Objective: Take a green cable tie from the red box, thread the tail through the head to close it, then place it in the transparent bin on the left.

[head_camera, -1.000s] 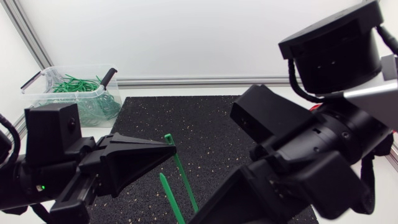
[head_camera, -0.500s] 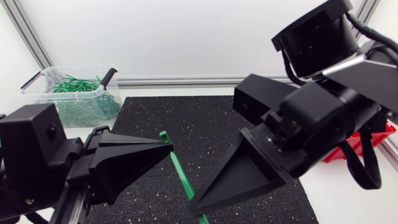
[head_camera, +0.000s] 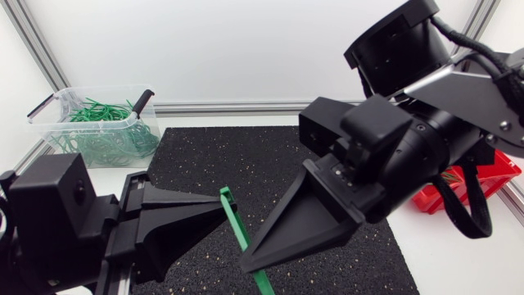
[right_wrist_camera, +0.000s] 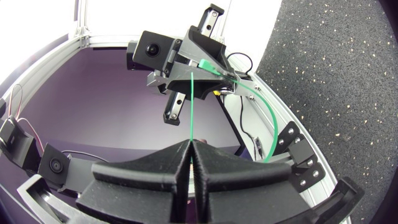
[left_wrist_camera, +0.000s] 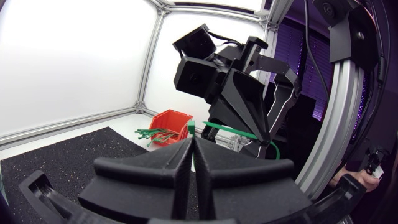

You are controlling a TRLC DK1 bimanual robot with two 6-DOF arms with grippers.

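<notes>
Cable tie held clear of the surface, above the near edge of the black mat, spanning both end effectors.

Left end effector: clenched on the head end, square green head just showing past the fingertips.

Right end effector: clenched on the strap lower down. Right wrist view: thin green strap running straight out of the closed tips toward the head. Green arc bowing away beside it, probably the rest of the strap. Tail tip not located. Judged not yet threaded.

Red box at the right edge of the surface, loose ties inside. Transparent bin at the far left corner, green ties already in it.

Handling, judged:
- Very light. Weight no concern.
- Springy plastic, bending readily across the flat, stiffer edge-on.
- Smooth, so liable to slip or twist between the pads.
- Best grip points: close behind the head on one side, close behind the tail tip on the other, leaving little free length to whip about.
- Risk: long free tail flexing away from the slot instead of entering.
</notes>
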